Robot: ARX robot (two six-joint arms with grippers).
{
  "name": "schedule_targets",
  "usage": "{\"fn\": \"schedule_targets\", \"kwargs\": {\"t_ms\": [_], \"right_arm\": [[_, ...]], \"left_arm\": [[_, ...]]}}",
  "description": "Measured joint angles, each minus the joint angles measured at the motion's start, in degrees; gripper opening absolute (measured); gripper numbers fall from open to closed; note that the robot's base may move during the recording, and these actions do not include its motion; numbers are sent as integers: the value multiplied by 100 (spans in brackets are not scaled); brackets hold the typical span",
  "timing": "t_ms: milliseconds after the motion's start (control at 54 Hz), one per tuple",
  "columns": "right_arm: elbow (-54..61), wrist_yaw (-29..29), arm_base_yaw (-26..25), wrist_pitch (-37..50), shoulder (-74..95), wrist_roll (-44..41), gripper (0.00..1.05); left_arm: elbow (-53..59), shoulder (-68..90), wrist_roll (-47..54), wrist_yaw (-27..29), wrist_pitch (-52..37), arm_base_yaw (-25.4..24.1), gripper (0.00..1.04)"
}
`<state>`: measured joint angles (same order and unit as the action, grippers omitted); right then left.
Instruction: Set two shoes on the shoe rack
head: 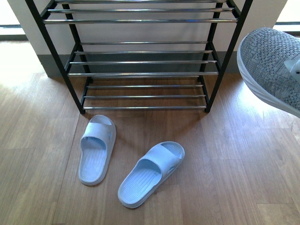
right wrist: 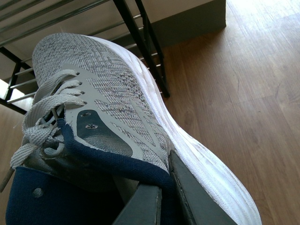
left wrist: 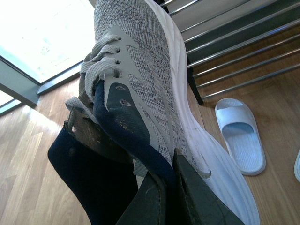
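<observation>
The grey sneaker (right wrist: 112, 89) fills the right wrist view. The right gripper (right wrist: 166, 190) is clamped on its navy collar, which is pinched between the two fingers. In the front view its toe shows high at the right edge, off the floor and to the right of the shoe rack (head: 140, 74). The left gripper (left wrist: 168, 192) grips the other sneaker (left wrist: 140, 61) by its collar in the same way, close to the rack's chrome bars. A pale blue slide (head: 97, 149) lies on the wooden floor (head: 225, 164) just before the rack, and its mate (head: 151, 173) lies nearer the camera (angled).
</observation>
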<state>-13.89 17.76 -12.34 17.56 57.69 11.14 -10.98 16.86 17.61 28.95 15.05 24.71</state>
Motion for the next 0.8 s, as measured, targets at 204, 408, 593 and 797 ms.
{"fn": "schedule_targets", "kwargs": {"t_ms": [204, 408, 593, 797], "right_arm": [[0, 0, 0, 0, 0, 0, 1], [0, 0, 0, 0, 0, 0, 1], [11, -15, 0, 0, 0, 0, 1], [11, -13, 0, 0, 0, 0, 1]], "left_arm": [[0, 0, 0, -2, 0, 0, 2], [0, 0, 0, 0, 0, 0, 2], [0, 0, 0, -4, 9, 0, 2], [0, 0, 0, -2, 9, 0, 2]]}}
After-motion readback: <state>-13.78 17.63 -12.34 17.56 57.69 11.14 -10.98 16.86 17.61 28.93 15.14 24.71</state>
